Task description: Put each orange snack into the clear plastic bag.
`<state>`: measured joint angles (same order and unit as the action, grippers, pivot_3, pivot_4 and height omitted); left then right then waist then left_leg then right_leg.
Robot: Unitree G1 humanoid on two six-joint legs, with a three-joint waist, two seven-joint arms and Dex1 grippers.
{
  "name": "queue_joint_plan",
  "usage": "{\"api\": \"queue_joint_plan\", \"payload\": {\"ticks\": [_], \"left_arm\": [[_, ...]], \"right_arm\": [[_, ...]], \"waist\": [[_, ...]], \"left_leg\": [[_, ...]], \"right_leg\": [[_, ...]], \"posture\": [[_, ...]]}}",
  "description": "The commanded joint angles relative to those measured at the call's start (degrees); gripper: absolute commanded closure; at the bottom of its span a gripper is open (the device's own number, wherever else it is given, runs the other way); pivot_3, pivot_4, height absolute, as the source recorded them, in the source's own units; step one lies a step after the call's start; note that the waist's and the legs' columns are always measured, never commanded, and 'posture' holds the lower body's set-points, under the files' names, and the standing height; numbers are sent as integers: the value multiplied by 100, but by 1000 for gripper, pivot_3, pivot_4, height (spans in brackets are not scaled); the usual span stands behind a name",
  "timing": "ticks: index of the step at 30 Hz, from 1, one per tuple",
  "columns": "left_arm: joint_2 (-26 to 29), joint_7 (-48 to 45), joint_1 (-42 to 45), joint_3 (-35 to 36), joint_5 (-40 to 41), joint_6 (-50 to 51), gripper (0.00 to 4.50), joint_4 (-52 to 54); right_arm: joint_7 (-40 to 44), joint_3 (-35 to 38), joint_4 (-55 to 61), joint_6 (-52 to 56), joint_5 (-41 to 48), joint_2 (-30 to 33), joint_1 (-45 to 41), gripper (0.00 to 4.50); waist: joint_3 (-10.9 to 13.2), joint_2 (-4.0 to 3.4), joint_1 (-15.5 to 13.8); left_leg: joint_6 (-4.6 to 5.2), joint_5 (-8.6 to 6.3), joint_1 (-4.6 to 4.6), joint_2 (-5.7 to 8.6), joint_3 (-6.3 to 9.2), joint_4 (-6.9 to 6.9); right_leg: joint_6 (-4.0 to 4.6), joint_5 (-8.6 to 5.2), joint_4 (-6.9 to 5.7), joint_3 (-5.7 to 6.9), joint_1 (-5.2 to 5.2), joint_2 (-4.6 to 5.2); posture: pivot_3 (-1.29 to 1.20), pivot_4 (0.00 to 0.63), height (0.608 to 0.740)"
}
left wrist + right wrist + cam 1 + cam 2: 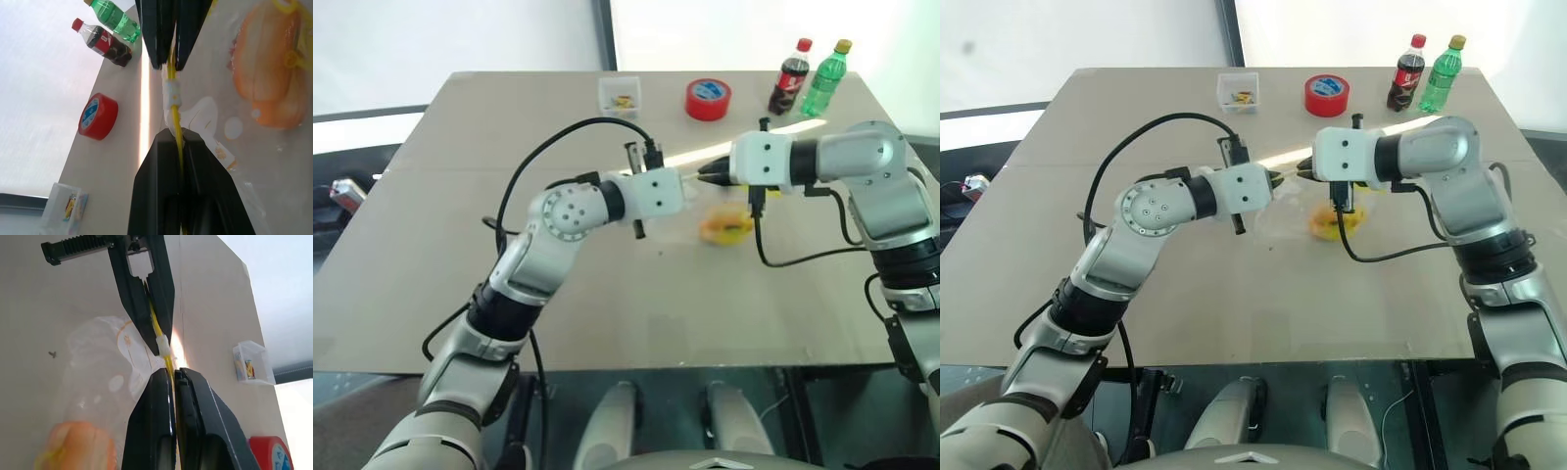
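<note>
Setting: grey-brown tabletop (460,255) before a bright white wall; along its far edge stand a small clear box (620,95), a red tape roll (708,99), a cola bottle (789,76) and a green bottle (826,77).
Clear plastic bag: held up over the middle of the tabletop (1285,217), its yellow zip strip (172,85) stretched between the two end effectors.
Left end effector (180,142): clenched on the yellow strip at one end.
Right end effector (172,377): clenched on the same strip, tip to tip with the left one.
Orange snacks: an orange mass (266,78) hangs in the lower part of the bag; how many packets it contains cannot be told.
Step in hand: judged to be late, with the snacks bagged and the bag's mouth being pinched or sealed.
Next move: probably calls for running the pinch along the strip, or lowering the bag and releasing it, without tearing the film.
Head views: show both arms meeting and the bag's place over the tabletop.
Wrist views: show the strip lying between the fingers and a white slider-like tab (163,343) on it.
</note>
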<state>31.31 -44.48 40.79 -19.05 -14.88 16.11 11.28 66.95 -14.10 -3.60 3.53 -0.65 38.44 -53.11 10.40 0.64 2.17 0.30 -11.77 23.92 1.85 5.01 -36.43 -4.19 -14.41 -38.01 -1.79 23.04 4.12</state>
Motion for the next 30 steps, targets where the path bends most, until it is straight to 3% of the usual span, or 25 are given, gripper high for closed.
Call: {"api": "queue_joint_plan", "payload": {"ticks": [1,15,30], "left_arm": [[77,70,10,163,-48,-142,4500,31],[-148,90,61,164,31,-178,4500,76],[-228,113,-8,159,38,-71,4500,212]], "right_arm": [[-93,287,41,-54,43,162,-70,4290],[7,140,606,247,324,-93,56,4290],[-63,-70,383,116,99,-325,-43,4290]], "waist": [[0,0,-1],[0,0,4],[0,0,2]], "left_leg": [[0,0,0,0,0,0],[0,0,0,0,0,0],[0,0,0,0,0,-1]], "right_leg": [[0,0,0,0,0,0],[0,0,-2,-1,0,0],[0,0,-2,-1,0,0]], "posture": [[0,150,740],[0,150,740],[0,150,740]]}}
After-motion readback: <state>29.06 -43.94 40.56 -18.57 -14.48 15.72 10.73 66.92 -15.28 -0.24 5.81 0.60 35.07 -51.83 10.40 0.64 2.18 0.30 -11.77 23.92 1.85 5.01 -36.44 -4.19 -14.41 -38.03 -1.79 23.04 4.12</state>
